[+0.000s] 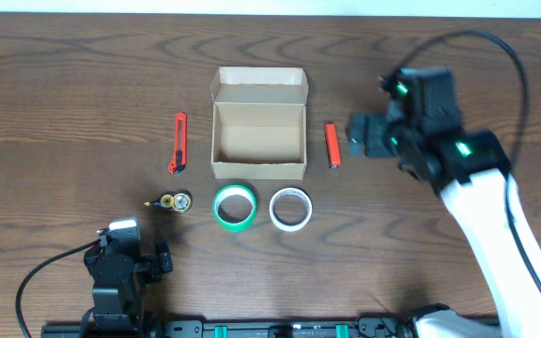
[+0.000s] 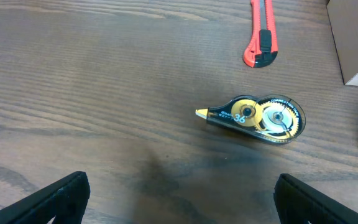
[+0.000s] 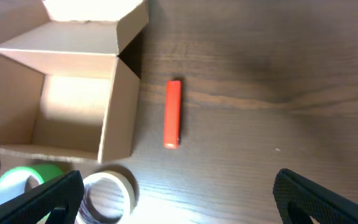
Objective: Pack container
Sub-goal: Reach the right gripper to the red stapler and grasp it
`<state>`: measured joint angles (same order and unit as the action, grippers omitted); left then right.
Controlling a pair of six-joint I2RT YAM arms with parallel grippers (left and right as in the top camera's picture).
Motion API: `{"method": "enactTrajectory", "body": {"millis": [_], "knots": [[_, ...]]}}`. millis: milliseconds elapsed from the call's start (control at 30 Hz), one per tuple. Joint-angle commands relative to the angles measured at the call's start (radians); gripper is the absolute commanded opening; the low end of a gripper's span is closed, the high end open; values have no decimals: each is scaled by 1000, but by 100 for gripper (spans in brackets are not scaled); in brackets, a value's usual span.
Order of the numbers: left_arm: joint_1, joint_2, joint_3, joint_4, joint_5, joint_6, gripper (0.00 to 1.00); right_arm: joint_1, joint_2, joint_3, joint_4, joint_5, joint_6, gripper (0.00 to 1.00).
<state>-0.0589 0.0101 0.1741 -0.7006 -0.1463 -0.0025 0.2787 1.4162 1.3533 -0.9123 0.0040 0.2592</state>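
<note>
The container is an open, empty tan cardboard box with its flap lid raised at the back; it also shows in the right wrist view. A red stick lies right of it, also in the right wrist view. A red box cutter lies to its left. A green tape roll and a white tape roll lie in front. A correction tape dispenser lies front left. My right gripper is open above the table, right of the stick. My left gripper is open and empty.
The dark wood table holds everything. The box cutter and a corner of the container show at the top of the left wrist view. The left arm sits at the front left edge.
</note>
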Motion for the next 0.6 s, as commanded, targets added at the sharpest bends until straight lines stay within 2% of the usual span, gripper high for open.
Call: {"method": "enactTrajectory", "body": {"millis": [0, 233, 567], "knots": [[6, -6, -10, -2, -14, 6, 95, 23, 114, 61, -3, 26, 70, 99], [6, -6, -10, -2, -14, 6, 95, 52, 290, 72, 18, 59, 107, 99], [6, -6, -10, -2, -14, 6, 95, 49, 445, 71, 45, 63, 99, 99]]}}
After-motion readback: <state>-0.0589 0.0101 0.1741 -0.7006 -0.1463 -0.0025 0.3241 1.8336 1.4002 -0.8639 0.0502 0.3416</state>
